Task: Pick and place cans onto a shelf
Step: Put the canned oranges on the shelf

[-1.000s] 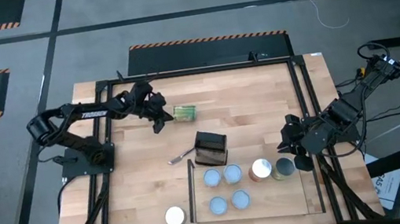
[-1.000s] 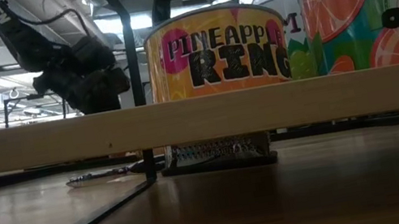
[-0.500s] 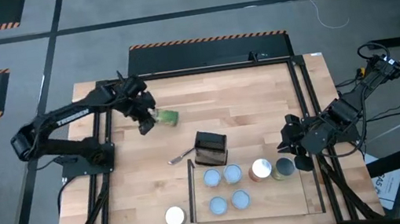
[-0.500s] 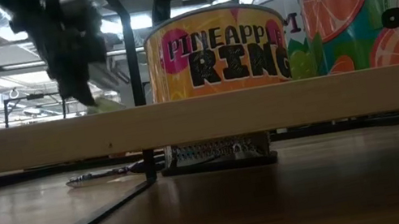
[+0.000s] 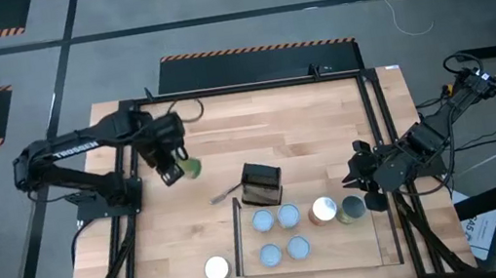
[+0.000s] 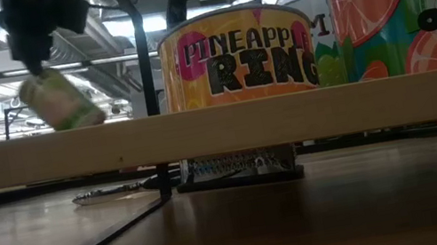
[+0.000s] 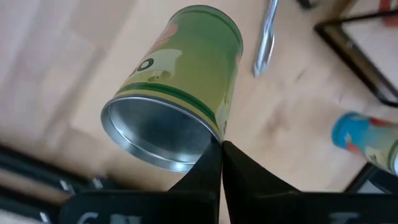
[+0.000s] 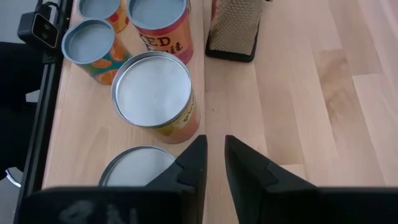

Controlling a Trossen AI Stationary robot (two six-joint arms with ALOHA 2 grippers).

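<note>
Left claw clamped on green can, lifted off counter's far-left area since last look; I carry toward shelf next; right claw nearly closed, empty

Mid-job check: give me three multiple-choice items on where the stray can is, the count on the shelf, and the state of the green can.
1. Where is the lone white-topped can?
A. on the shelf
B. on the tabletop beside the shelf
C. in the right gripper

2. How many cans stand on the shelf?
A. four
B. six
C. eight

3. What is the green can's state?
A. held tilted by the left gripper
B. upright on the shelf
C. lying on the tabletop

Key: 1 B, the white-topped can sits on the tabletop outside the shelf frame, and the right gripper waits apart from it. 2 B, the high view shows six tops. 3 A, the left gripper grips the green can.
</note>
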